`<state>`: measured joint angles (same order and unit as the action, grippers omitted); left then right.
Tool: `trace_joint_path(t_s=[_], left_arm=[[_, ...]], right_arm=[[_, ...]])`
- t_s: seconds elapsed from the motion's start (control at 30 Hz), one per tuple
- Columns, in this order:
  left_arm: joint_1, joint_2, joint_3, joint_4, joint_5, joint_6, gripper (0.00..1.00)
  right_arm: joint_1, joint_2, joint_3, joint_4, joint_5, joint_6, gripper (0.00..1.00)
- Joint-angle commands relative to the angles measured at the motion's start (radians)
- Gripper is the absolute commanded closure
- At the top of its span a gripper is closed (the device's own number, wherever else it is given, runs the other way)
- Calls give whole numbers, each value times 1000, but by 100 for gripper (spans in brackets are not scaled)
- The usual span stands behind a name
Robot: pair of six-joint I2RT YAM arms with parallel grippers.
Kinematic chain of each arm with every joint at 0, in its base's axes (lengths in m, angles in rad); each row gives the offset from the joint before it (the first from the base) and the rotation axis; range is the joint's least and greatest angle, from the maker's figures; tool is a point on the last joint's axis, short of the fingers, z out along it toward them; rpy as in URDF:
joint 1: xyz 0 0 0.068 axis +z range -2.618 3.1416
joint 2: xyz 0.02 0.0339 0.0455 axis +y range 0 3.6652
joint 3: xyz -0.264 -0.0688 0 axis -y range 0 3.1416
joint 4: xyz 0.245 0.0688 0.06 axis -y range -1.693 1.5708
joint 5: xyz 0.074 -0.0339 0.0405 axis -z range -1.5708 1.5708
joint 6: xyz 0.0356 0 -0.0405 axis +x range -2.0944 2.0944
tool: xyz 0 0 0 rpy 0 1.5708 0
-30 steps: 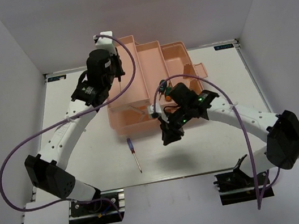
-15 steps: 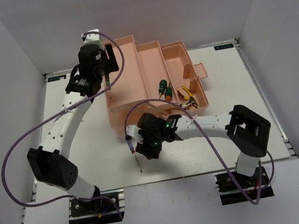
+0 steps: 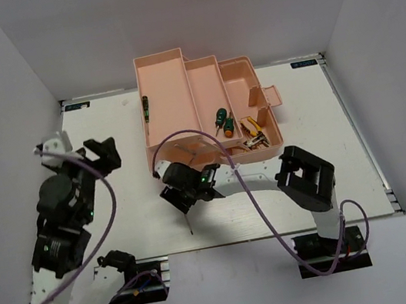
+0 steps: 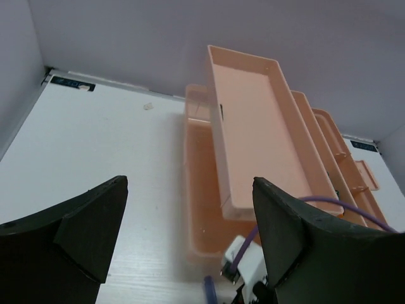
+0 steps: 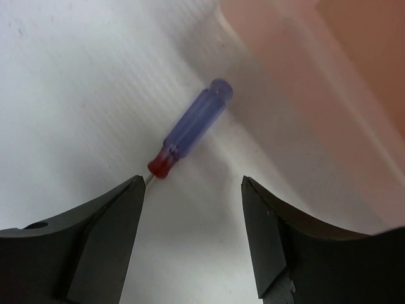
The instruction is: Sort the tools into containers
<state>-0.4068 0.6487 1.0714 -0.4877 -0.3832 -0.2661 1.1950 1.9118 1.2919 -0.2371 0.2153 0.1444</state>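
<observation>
The fingers of the left gripper stand wide apart with nothing between them. The pink toolbox lies well ahead of them, so this arm threatens little. The right gripper has its fingers spread too, empty, low over the table. The blue-handled screwdriver lies slantwise just ahead of the tips. Its red collar is close by the finger on the left of the wrist view, and its handle end is just beside the toolbox wall. Closing from here would likely catch only the collar or thin shaft, so the tool could pivot, roll or slip out. Pushing further forward risks a finger knocking the wall.
</observation>
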Motion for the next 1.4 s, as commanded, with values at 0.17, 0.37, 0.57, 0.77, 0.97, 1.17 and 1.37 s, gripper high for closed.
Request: trace_joint_path(t_s=[0.17,0.37,0.57,0.77,0.97,1.17,1.37], left_arm=[[3,-124,-146,-172,-54,-120,8],[3,-179,-198,-190,-54,-142,8],[3,-207,-218,-209,-72,-151,8],[3,-207,-228,-209,-72,-151,8],[3,-207,-228,-209,-72,-151,8],[3,-216,-246,-227,-72,-151,8],[3,-195,-265,-236,-72,-205,8]], right_arm=[[8,93,128,-74,9,152,31],[9,133,139,-90,-20,182,36],[14,138,92,-68,-33,173,56],[37,99,12,-28,-30,129,75],[67,89,3,-22,-60,63,88],[71,3,-13,-34,-313,-86,100],[58,-124,29,-172,-467,-242,100]])
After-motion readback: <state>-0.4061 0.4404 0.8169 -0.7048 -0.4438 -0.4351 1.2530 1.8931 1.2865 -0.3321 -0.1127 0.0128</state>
